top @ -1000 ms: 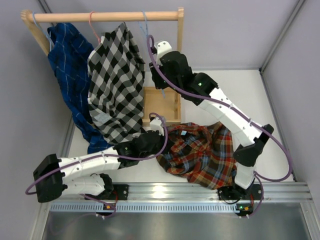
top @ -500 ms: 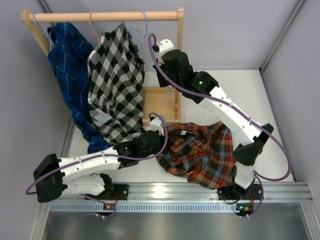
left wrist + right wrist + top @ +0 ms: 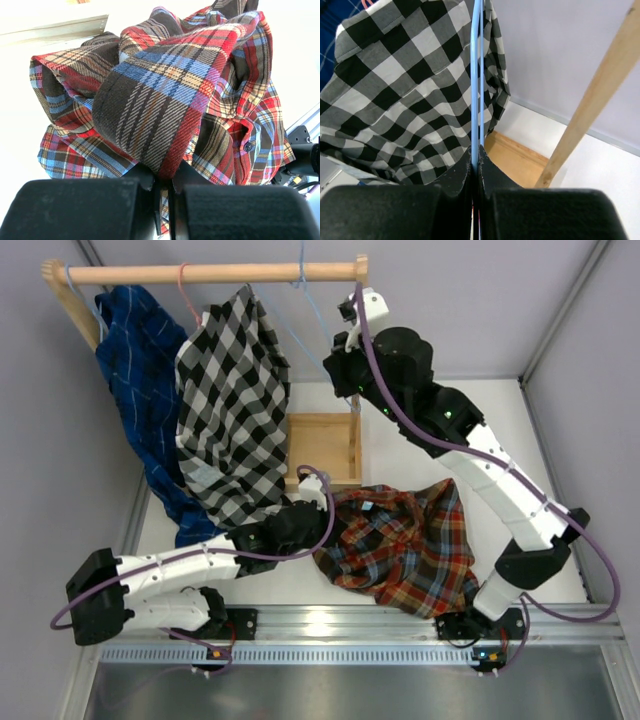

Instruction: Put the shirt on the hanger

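Observation:
The red, orange and navy plaid shirt (image 3: 405,540) lies crumpled on the table at the front right. My left gripper (image 3: 318,496) is at its left edge, shut on a fold of it. In the left wrist view the fold (image 3: 165,95) rises straight out of the closed gripper (image 3: 164,181). The thin light-blue hanger (image 3: 310,302) hangs by its hook from the wooden rod (image 3: 215,273). My right gripper (image 3: 342,338) is raised beside the rack and shut on the hanger's wire. In the right wrist view the wire (image 3: 476,75) runs up out of the closed gripper (image 3: 476,161).
A black-and-white checked shirt (image 3: 232,410) and a dark blue shirt (image 3: 140,390) hang on the rod to the left. The checked shirt (image 3: 395,95) is close behind the hanger. The rack's wooden post (image 3: 600,95) and base (image 3: 320,448) stand beside my right gripper.
My right arm has lifted and swung right with the hanger, whose hook has slid right along the rod. My left arm and the plaid shirt have not moved.

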You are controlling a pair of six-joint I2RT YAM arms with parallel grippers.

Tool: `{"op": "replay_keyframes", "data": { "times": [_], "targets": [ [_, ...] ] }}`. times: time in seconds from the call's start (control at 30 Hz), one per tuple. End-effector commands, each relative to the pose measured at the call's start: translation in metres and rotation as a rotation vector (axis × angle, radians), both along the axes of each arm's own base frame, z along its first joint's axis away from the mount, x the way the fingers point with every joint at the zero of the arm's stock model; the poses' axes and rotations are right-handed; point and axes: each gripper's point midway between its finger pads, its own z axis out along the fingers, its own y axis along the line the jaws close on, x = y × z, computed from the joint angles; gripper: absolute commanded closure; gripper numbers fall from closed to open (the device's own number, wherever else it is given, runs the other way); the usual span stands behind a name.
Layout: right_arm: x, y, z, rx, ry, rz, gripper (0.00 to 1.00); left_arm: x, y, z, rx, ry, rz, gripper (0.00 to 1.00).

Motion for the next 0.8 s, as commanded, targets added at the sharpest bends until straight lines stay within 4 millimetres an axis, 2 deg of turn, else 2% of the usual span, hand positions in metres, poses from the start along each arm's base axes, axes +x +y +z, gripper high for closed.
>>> {"op": "replay_keyframes", "data": {
  "times": [0.0, 0.13, 0.2, 0.23, 0.27, 0.3, 0.33, 0.37, 0.4, 0.47, 0.5, 0.53, 0.57, 0.6, 0.63, 0.67, 0.73, 0.77],
  "targets": [
    [-0.014, -0.02, 0.057, 0.143, -0.117, 0.006, 1.0, 0.006, 0.0, 0.028, -0.064, -0.041, 0.027, 1.0],
    [-0.02, -0.025, 0.053, 0.138, -0.119, 0.024, 1.0, 0.009, 0.007, 0.022, -0.053, -0.031, 0.067, 1.0],
    [-0.033, -0.031, 0.059, 0.146, -0.131, 0.061, 1.0, 0.014, 0.008, 0.027, -0.05, -0.036, 0.096, 1.0],
    [-0.037, -0.032, 0.052, 0.138, -0.118, 0.073, 1.0, 0.015, 0.009, 0.026, -0.039, -0.035, 0.103, 1.0],
    [-0.048, -0.042, 0.061, 0.155, -0.133, 0.087, 1.0, 0.015, 0.011, 0.026, -0.028, -0.033, 0.112, 1.0],
    [-0.053, -0.044, 0.06, 0.155, -0.135, 0.103, 1.0, 0.02, 0.012, 0.031, -0.027, -0.042, 0.135, 1.0],
    [-0.057, -0.046, 0.049, 0.14, -0.118, 0.112, 1.0, 0.022, 0.013, 0.03, -0.017, -0.042, 0.145, 1.0],
    [-0.07, -0.056, 0.053, 0.147, -0.124, 0.135, 1.0, 0.023, 0.014, 0.029, -0.009, -0.04, 0.15, 1.0],
    [-0.073, -0.057, 0.038, 0.12, -0.097, 0.147, 1.0, 0.027, 0.015, 0.03, -0.007, -0.04, 0.161, 1.0],
    [-0.093, -0.072, 0.033, 0.107, -0.095, 0.176, 1.0, 0.031, 0.012, 0.032, -0.005, -0.039, 0.15, 1.0],
    [-0.096, -0.074, 0.005, 0.058, -0.047, 0.181, 1.0, 0.037, 0.013, 0.033, 0.0, -0.039, 0.156, 1.0],
    [-0.102, -0.081, -0.003, 0.05, -0.033, 0.178, 1.0, 0.04, 0.01, 0.037, -0.005, -0.04, 0.148, 1.0],
    [-0.118, -0.103, 0.001, 0.07, -0.054, 0.164, 1.0, 0.049, 0.012, 0.033, 0.014, -0.032, 0.159, 1.0],
    [-0.122, -0.109, -0.034, 0.017, 0.01, 0.155, 1.0, 0.051, 0.012, 0.033, 0.018, -0.022, 0.155, 1.0],
    [-0.131, -0.121, -0.043, 0.006, 0.021, 0.149, 1.0, 0.055, 0.012, 0.033, 0.017, -0.014, 0.15, 1.0],
    [-0.149, -0.143, -0.043, 0.02, 0.006, 0.145, 1.0, 0.055, 0.009, 0.034, 0.002, 0.006, 0.124, 1.0],
    [-0.172, -0.16, -0.089, -0.068, 0.115, 0.172, 1.0, 0.068, 0.017, 0.033, -0.006, 0.021, 0.146, 1.0],
    [-0.188, -0.174, -0.094, -0.061, 0.123, 0.184, 1.0, 0.074, 0.019, 0.031, -0.002, 0.021, 0.143, 1.0]
  ]
}}
